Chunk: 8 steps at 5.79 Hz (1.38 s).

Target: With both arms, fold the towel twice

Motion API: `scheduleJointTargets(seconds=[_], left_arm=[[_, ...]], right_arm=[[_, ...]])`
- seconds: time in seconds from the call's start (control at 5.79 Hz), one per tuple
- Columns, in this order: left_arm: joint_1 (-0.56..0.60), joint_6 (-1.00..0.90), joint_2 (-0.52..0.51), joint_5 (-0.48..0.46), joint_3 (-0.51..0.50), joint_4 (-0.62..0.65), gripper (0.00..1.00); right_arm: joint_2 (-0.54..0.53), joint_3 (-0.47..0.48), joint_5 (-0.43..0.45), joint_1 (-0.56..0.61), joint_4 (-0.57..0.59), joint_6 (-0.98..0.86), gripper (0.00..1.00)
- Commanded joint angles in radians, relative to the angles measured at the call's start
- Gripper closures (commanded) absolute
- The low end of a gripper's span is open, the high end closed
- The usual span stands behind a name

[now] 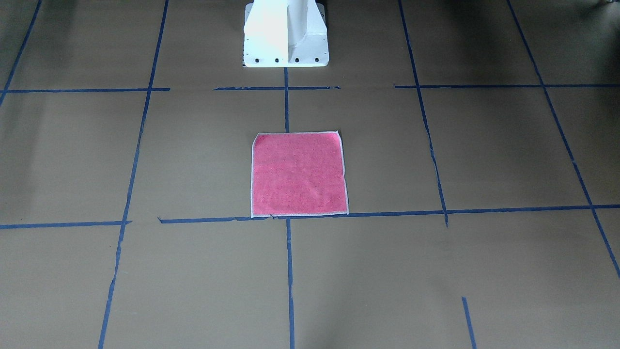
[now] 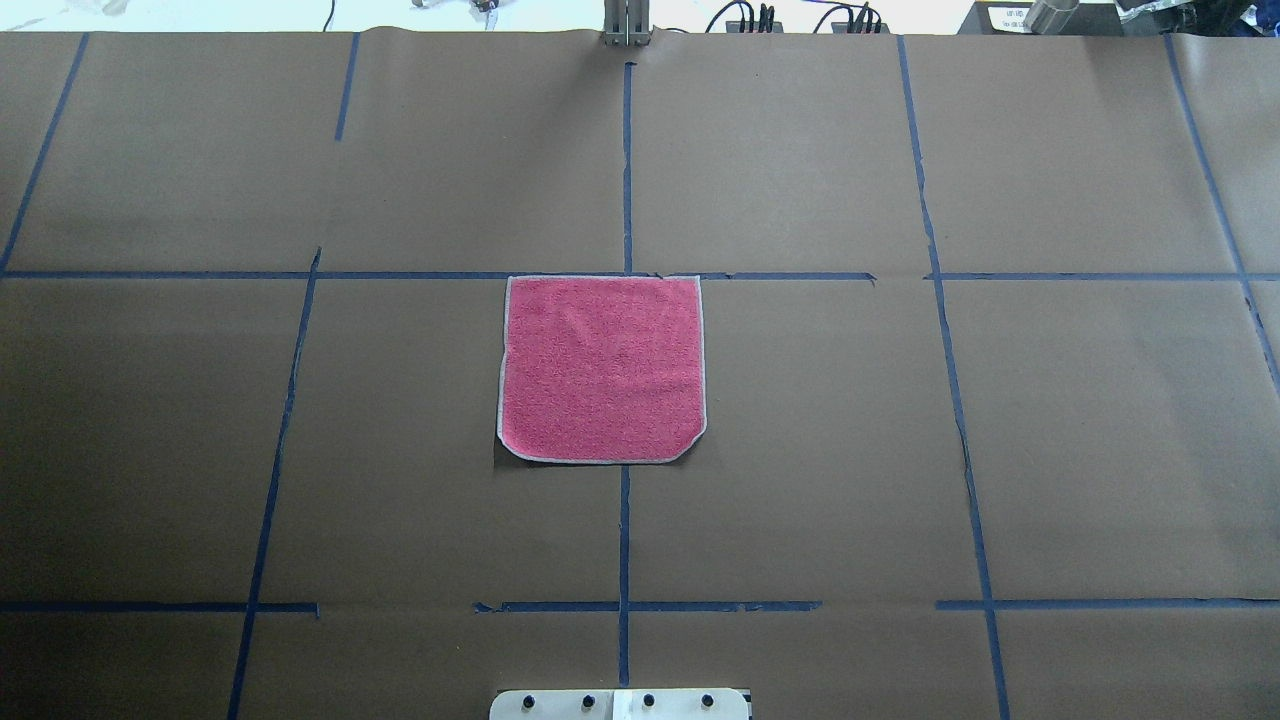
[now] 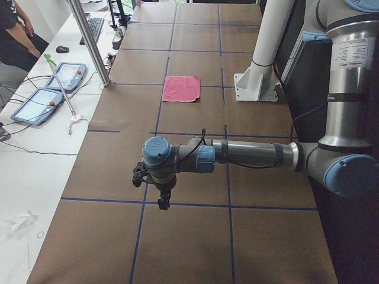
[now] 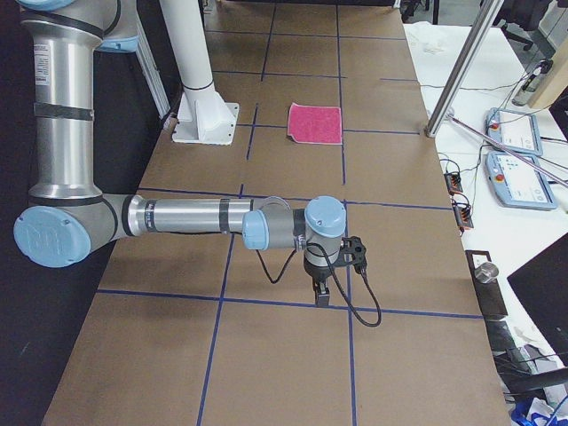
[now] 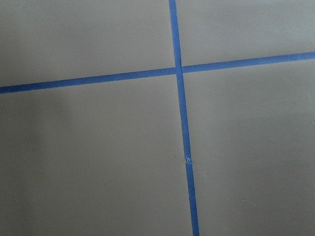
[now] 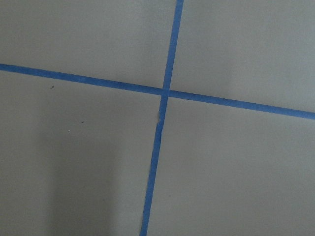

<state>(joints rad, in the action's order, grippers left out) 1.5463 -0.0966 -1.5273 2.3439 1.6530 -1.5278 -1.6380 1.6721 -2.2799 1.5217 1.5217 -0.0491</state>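
The towel (image 2: 601, 368) lies flat and unfolded, pink-red face up, at the table's middle in front of the white pedestal. It also shows in the front-facing view (image 1: 298, 175), the left view (image 3: 182, 88) and the right view (image 4: 316, 122). My left gripper (image 3: 163, 203) hangs above the table far toward its left end, well away from the towel. My right gripper (image 4: 323, 295) hangs far toward the right end. Both show only in the side views, so I cannot tell whether they are open or shut.
Brown paper with blue tape lines (image 2: 626, 170) covers the table. The white pedestal (image 1: 286, 34) stands behind the towel. A metal post (image 3: 89, 41), teach pendants (image 3: 41, 103) and a seated person (image 3: 15, 35) are beyond the table's far edge.
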Motion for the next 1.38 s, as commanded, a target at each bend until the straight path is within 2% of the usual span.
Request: scheduleJointTargets(seconds=[0.0, 0.17, 0.35, 0.52, 0.86, 1.21], left_arm=[[-0.003, 0.041, -0.016, 0.002, 0.007, -0.003, 0.00], [-0.011, 0.128, -0.057, 0.000, 0.014, -0.008, 0.00], [-0.082, 0.212, -0.107, 0.003, 0.016, -0.012, 0.00], [-0.185, 0.338, -0.172, 0.002, 0.016, -0.015, 0.00], [-0.385, 0.618, -0.308, -0.009, 0.016, -0.015, 0.00], [-0.564, 0.966, -0.446, -0.043, 0.028, -0.015, 0.00]], right_arm=[[0.006, 0.000, -0.010, -0.003, -0.005, 0.003, 0.00], [0.019, 0.001, -0.012, -0.033, -0.006, 0.006, 0.00], [0.061, 0.008, -0.021, -0.090, -0.005, 0.052, 0.00], [0.111, 0.012, -0.021, -0.180, -0.008, 0.225, 0.00], [0.179, 0.053, -0.018, -0.320, -0.008, 0.436, 0.00], [0.272, 0.150, -0.001, -0.502, -0.006, 0.823, 0.00]])
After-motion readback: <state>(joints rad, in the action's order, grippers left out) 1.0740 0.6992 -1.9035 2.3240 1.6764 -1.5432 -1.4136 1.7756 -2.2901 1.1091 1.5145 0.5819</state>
